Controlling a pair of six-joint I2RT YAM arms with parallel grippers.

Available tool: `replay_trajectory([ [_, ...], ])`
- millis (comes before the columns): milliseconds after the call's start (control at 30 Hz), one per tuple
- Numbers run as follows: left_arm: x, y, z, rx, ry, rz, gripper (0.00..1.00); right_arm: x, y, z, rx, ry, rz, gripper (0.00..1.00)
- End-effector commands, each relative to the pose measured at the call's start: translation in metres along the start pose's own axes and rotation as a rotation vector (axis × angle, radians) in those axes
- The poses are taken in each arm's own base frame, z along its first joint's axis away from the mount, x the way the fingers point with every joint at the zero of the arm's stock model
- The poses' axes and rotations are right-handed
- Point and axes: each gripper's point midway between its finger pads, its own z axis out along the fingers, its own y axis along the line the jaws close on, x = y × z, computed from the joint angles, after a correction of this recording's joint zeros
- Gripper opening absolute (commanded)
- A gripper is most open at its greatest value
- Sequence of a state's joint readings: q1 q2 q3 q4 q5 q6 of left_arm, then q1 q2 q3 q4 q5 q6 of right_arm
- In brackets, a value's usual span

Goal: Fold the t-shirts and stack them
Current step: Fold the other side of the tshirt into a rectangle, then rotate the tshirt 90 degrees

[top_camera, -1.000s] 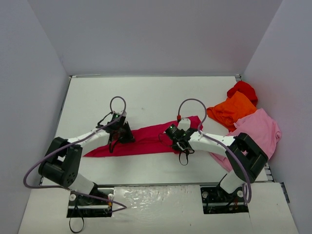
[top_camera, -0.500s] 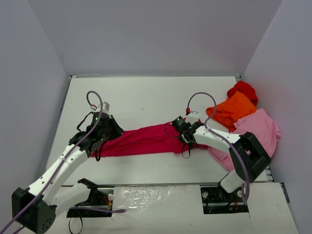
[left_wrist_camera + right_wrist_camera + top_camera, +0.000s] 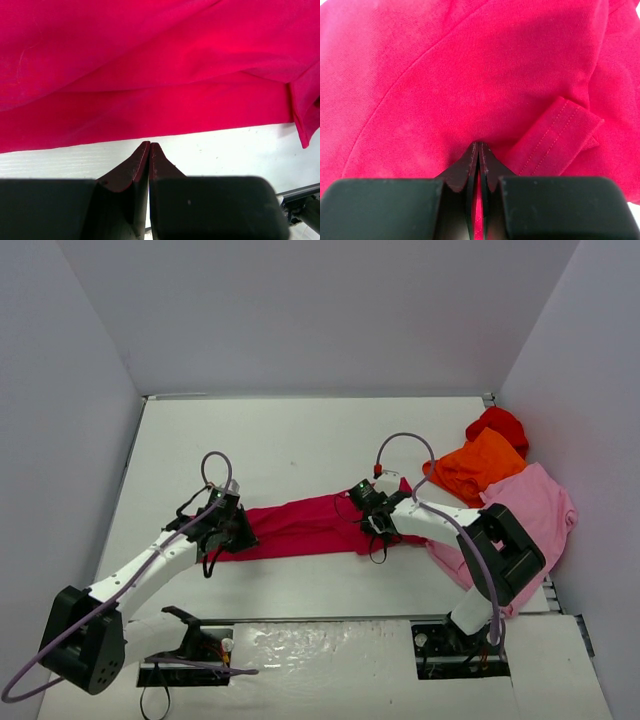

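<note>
1. Since half a second ago your left hand [image 3: 225,530] has pulled in toward the right, and the left end of the crimson t-shirt [image 3: 300,525] came with it.
2. Its fingers are pressed together at the hem. Whether they catch cloth is unclear.
3. Your right hand [image 3: 479,145] is clamped on the shirt's right end.
4. That shirt is a narrow band across the bench [image 3: 300,440], long axis left to right, its right end slightly farther from you.
5. Light pink [image 3: 535,505], orange [image 3: 475,465] and red [image 3: 497,423] shirts are heaped at the right.

Soft, matt, fine-knit cloth with stitched hem: crimson-magenta t-shirt [image 3: 470,75]. White, matt, faintly grained surface: table [image 3: 225,150]. Dark, smooth, matt plastic look: left gripper [image 3: 149,146] fingers [image 3: 127,172].
</note>
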State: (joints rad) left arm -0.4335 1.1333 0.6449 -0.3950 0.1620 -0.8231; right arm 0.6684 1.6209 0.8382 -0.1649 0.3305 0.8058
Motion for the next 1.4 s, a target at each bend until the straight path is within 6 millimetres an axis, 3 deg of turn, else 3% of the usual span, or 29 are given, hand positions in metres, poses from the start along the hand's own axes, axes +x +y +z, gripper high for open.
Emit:
replay_trajectory([
  [0, -0.017, -0.024, -0.011, 0.082, -0.054, -0.003, 0.0, 0.005, 0.005, 0.011, -0.005, 0.032, -0.013, 0.0],
  [333, -0.02, -0.017, -0.025, 0.059, -0.1, -0.008, 0.0, 0.004, 0.012, 0.031, 0.001, 0.058, -0.061, 0.0],
  [433, -0.042, -0.008, -0.046, -0.001, -0.223, 0.016, 0.0, 0.003, 0.004, 0.034, 0.025, 0.056, -0.059, 0.0],
  [567, -0.09, -0.006, -0.084, -0.149, -0.355, 0.112, 0.0, -0.001, -0.012, 0.041, 0.063, 0.057, -0.051, 0.0],
  [633, -0.103, -0.009, -0.087, -0.2, -0.35, 0.143, 0.0, -0.004, -0.018, 0.042, 0.074, 0.056, -0.048, 0.0],
  [700, -0.113, -0.016, -0.079, -0.224, -0.325, 0.188, 0.0, -0.007, -0.021, 0.043, 0.08, 0.056, -0.046, 0.0],
  [800, -0.119, -0.01, -0.04, -0.308, -0.26, 0.221, 0.0, -0.01, -0.024, 0.043, 0.082, 0.052, -0.038, 0.0],
  [1000, -0.1, -0.011, 0.018, -0.276, -0.146, 0.21, 0.0, -0.012, -0.026, 0.04, 0.074, 0.048, -0.024, 0.0],
  [1233, -0.076, -0.004, 0.037, -0.259, -0.096, 0.172, 0.0, -0.018, -0.033, 0.045, 0.087, 0.051, -0.01, 0.0],
  [1367, -0.061, 0.007, 0.038, -0.274, -0.074, 0.163, 0.0, -0.038, -0.022, 0.051, 0.074, 0.031, 0.003, 0.0],
])
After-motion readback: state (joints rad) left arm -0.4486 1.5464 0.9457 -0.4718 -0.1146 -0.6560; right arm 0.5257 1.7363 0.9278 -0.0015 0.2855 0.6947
